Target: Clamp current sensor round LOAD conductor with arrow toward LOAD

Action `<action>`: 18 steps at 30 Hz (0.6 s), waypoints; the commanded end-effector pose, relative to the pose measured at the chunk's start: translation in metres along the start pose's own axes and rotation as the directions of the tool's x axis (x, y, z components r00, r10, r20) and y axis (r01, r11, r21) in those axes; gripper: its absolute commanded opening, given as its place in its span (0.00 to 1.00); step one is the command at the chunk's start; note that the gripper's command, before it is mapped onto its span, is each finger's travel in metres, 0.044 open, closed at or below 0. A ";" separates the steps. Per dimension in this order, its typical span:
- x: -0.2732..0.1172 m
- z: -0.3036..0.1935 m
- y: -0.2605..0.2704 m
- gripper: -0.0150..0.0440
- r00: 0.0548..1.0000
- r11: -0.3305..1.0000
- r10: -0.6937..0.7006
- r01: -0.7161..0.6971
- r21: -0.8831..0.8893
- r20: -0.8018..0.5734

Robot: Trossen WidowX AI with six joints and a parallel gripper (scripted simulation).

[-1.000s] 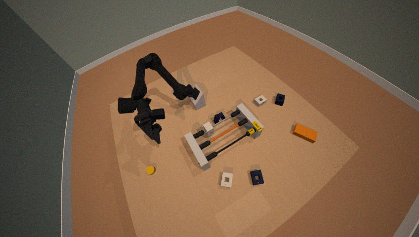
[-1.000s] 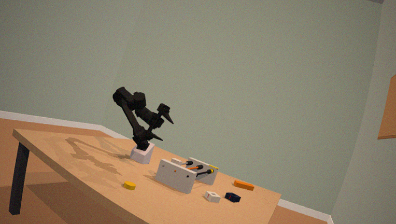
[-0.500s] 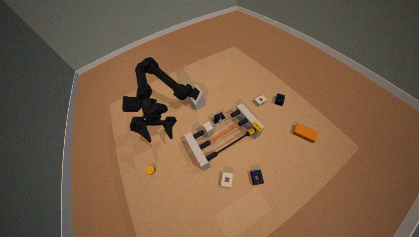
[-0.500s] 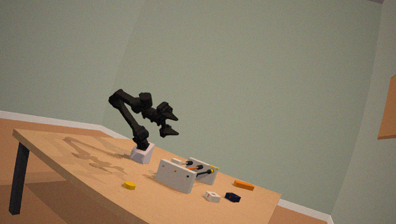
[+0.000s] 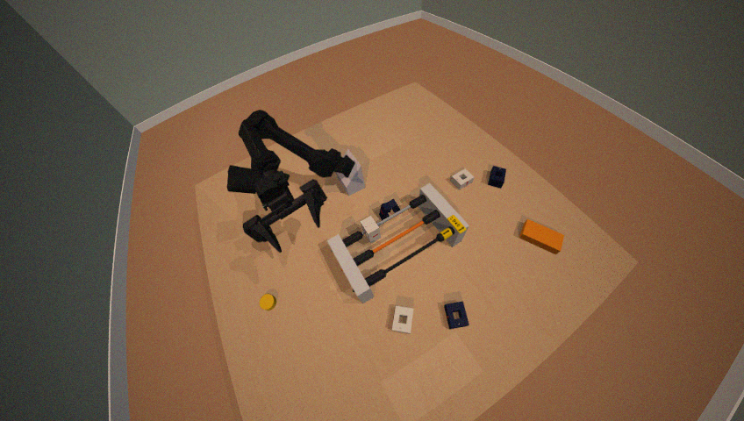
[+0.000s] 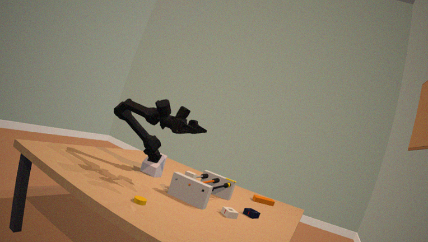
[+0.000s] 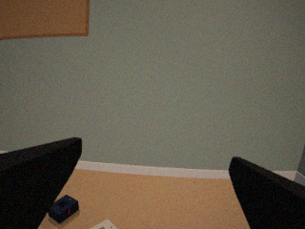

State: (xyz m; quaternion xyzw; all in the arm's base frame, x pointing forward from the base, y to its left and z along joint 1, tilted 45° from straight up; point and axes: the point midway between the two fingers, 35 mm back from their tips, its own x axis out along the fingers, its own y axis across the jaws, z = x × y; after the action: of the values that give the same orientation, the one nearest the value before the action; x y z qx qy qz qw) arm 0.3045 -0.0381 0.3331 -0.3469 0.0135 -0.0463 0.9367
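Well inside the edges of the tabletop point(image 5: 313, 360) point(image 6: 105, 186) sits the conductor rack point(image 5: 349, 268) point(image 6: 190, 189), gripper point(image 5: 299, 239) point(image 6: 205, 130) point(image 7: 156, 156) up in open air toward one corner, fingers spread nearly full, holding nothing, open navy sensor point(image 5: 385, 210) standing beside the rack's arm-base side.
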 end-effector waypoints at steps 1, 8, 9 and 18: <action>0.007 0.018 0.036 1.00 0.994 0.755 0.045 -0.096 0.649 0.095; 0.007 0.018 0.036 1.00 0.994 0.755 0.045 -0.096 0.649 0.095; 0.007 0.018 0.036 1.00 0.994 0.755 0.045 -0.096 0.649 0.095; 0.014 0.015 0.042 1.00 0.996 0.752 0.066 -0.093 0.652 0.066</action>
State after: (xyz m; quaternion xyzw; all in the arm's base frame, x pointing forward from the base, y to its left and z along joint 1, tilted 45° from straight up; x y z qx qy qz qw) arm 0.3166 -0.0005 0.3225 -0.0062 -0.0221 -0.0011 0.9997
